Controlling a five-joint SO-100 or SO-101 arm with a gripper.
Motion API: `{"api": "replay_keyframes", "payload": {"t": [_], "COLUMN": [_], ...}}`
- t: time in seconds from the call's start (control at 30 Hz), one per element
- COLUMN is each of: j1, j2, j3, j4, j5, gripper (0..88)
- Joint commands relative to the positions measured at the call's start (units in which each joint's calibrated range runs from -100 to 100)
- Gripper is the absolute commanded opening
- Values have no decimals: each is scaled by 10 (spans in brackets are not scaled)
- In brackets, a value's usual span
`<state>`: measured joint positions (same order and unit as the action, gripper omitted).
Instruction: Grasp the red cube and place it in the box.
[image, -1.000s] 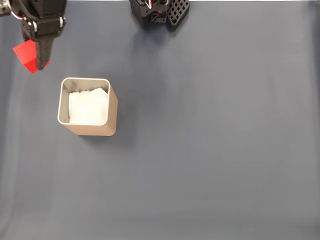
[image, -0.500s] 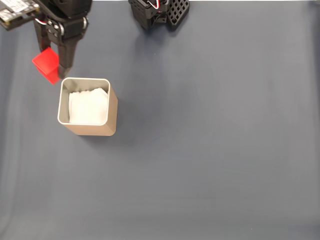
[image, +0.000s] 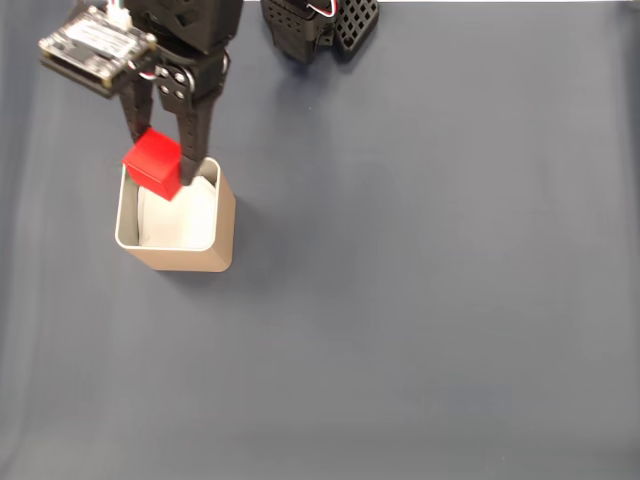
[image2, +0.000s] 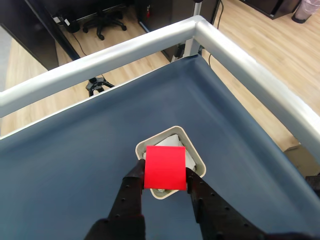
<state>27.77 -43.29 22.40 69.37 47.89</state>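
In the fixed view the box (image: 176, 232) stands in the left part of the frame on the dark blue-grey tabletop (image: 420, 280), its tan wall facing down-right and its pale grey rim open to the camera. White lining shows inside it; nothing else can be made out lying in it. The end effector (image: 160, 170) reaches down from the upper left of the frame, its two black fingers closed against opposite sides of the red cube (image: 153, 163), which hangs over the box's upper rim.

In the wrist view the red cube (image2: 165, 167) sits at lower centre, pinched between the black fingers (image2: 131, 187) of the end effector (image2: 165, 181), covering much of the box (image2: 196, 159) opening below it. A silver rail (image2: 250, 70) borders the tabletop (image2: 75, 165) along the top and right.
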Motion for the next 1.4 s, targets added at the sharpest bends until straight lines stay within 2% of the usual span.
{"api": "replay_keyframes", "payload": {"t": [0.0,0.53,1.2,1.37], "j1": [-13,-5,27,30], "j2": [-11,29,59,59], "j3": [0,18,12,12], "j4": [-6,-64,-84,-86], "j5": [-3,-5,-2,-5], "gripper": [7,8,8,34]}}
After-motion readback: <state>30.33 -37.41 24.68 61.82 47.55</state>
